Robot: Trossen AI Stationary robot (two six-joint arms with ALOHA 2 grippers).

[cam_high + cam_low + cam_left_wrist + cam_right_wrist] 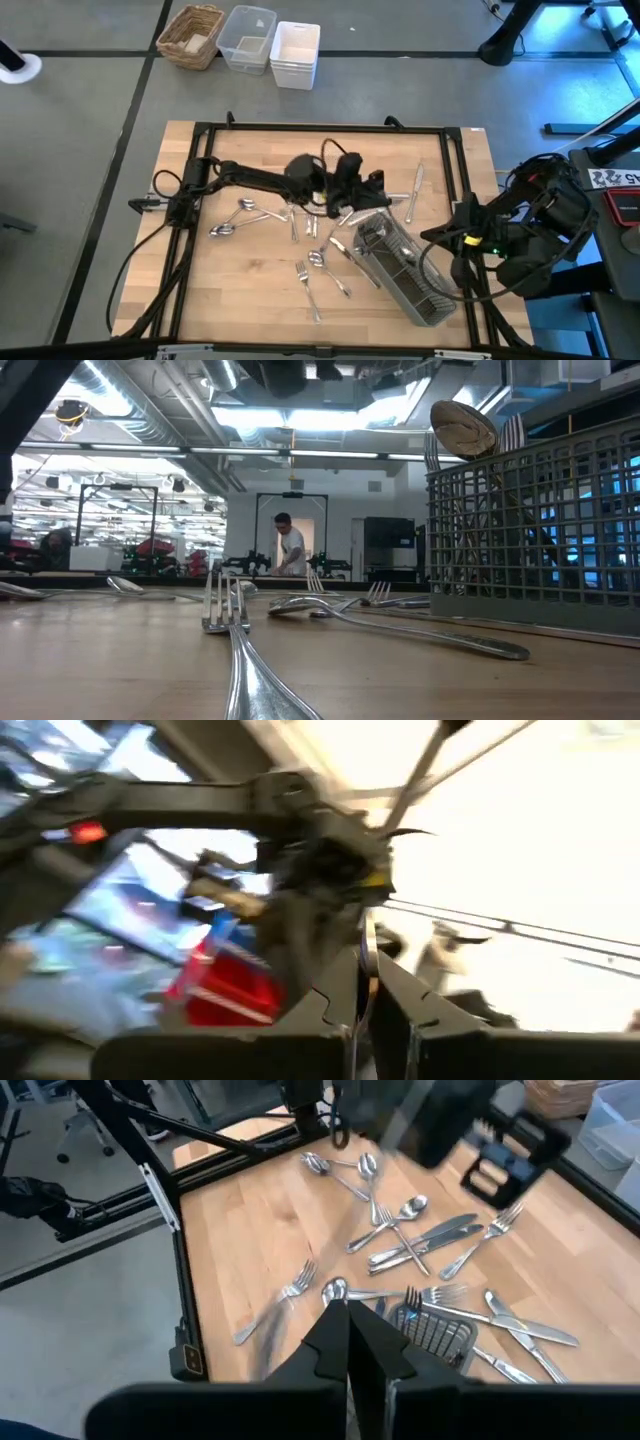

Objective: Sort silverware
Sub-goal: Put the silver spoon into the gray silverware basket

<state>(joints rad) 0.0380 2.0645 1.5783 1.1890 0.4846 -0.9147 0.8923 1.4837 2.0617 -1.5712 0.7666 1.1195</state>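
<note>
1. Nearest the front edge of the table [250, 300], at about 6 o'clock from its middle, one fork lies on the wood with a spoon [322, 262] just beside it toward 1 o'clock.
2. At 4 o'clock from the middle stands the grey slatted caddy [405, 268], upright; in the low view it already holds a spoon [463, 428] and other pieces sticking out of its mouth.
3. The right gripper [348, 1342] hangs over the table's 3 o'clock side, its fingers pressed together on nothing, looking back across the scattered silverware [420, 1240].
4. At the middle, the left gripper [352, 205] hangs over the near end of the caddy, its fingers [395, 1010] clamped on a slim metal piece [367, 970]; which kind of piece cannot be told.
5. At 9 o'clock from the middle, two more spoons [235, 218] lie close together.
6. At 2 o'clock, a knife [414, 192] lies apart from the rest.
7. Beyond the table's far edge, at 12 o'clock on the floor, stand a wicker basket [192, 36] and two pale bins [272, 48].
</note>
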